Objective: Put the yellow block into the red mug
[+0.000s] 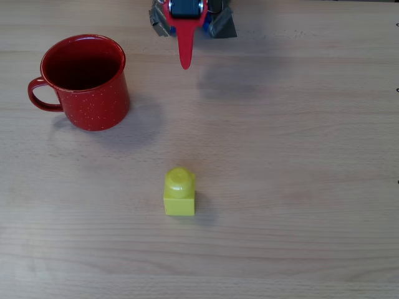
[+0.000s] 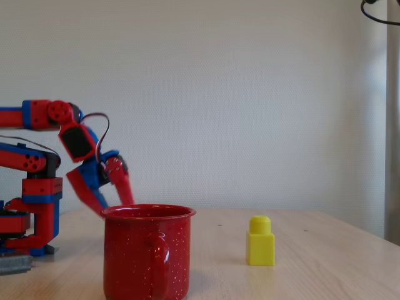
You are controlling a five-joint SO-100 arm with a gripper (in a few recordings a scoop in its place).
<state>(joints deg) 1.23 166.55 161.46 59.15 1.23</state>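
The yellow block point(image 1: 179, 192) is a small brick with one round stud, standing upright on the wooden table near the middle of the overhead view. In the fixed view the yellow block point(image 2: 260, 241) stands to the right of the red mug. The red mug point(image 1: 85, 81) has white speckles, sits upright at the upper left with its handle pointing left, and its dark inside holds nothing. The red mug point(image 2: 147, 252) stands nearest the camera in the fixed view. My red-and-blue gripper point(image 1: 185, 59) hangs at the top edge, far from the block. In the fixed view the gripper point(image 2: 117, 206) is behind the mug's rim, its two fingers a little apart with nothing between them.
The arm's base point(image 2: 28, 219) stands at the left of the fixed view, and in the overhead view grey mounts point(image 1: 221, 25) flank the arm at the top edge. A wide stretch of bare wood point(image 1: 299, 156) lies between the gripper, the mug and the block.
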